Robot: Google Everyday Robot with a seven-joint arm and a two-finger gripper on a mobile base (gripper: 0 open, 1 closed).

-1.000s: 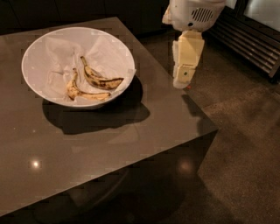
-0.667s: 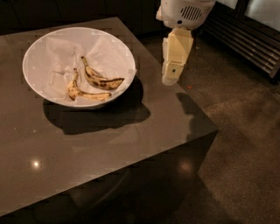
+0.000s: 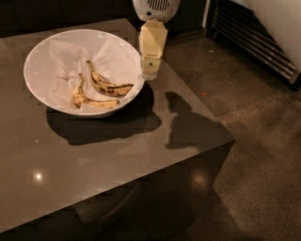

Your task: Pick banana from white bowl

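the cream gripper [image 3: 149, 73] hangs upper centre, beside the right rim of the wide white paper-lined bowl [image 3: 70, 32]; its opening cannot be told. the brown-blotched yellow banana [image 3: 106, 85] lies mid-bowl: come down squarely across its thick middle.

Claw [image 3: 149, 74] beside white bowl [image 3: 28, 70], arm [image 3: 156, 7] cropped above.

I can read no writing, label, brand or number anywhere. There is none on my gripper [image 3: 150, 71], which hangs over the tabletop [image 3: 117, 155] just beside the white bowl's [image 3: 36, 57] right rim, and none on the bowl or the banana [image 3: 106, 86].
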